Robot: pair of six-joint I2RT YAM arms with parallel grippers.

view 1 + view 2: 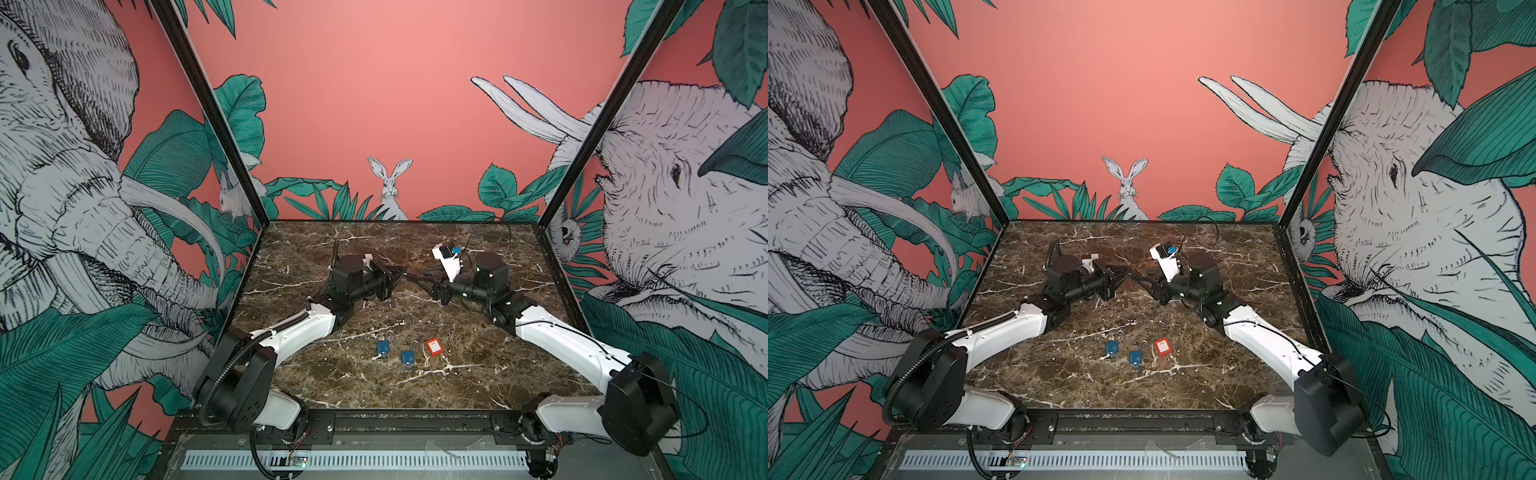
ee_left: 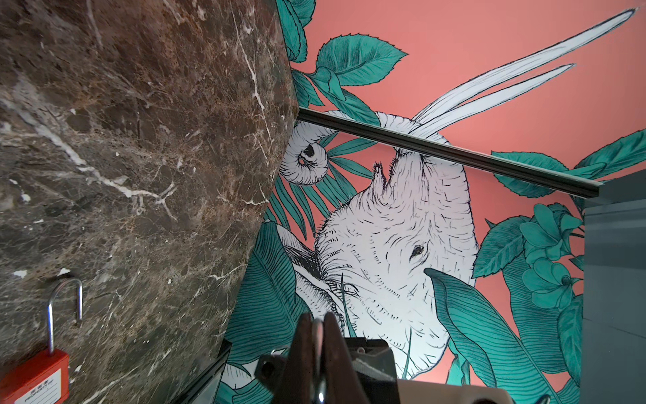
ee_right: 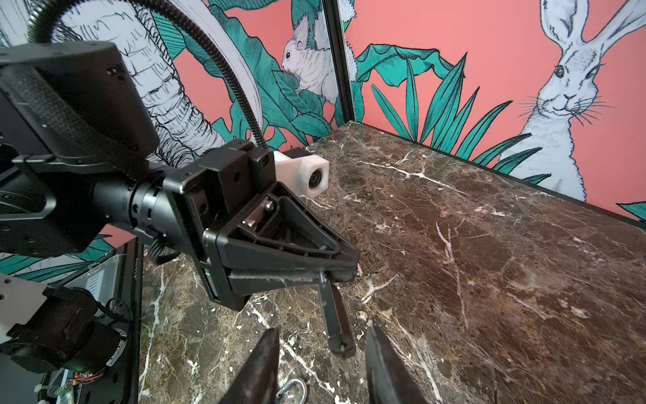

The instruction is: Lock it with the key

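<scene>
Over marble table [image 3: 489, 245], L pincer [image 3: 349, 274] clamps key [image 3: 334, 314], tip btwn fingers [image 3: 265, 363] of open R pincer [image 3: 322, 329].

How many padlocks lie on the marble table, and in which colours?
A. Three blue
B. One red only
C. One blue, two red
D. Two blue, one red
D: both top views show a blue padlock, a second blue padlock and a red padlock lying on the table.

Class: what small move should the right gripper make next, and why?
Probably close the right gripper on the key: the shut left gripper holds one end, and its free end lies between the right gripper's parted fingers, apparently untouched.
</scene>
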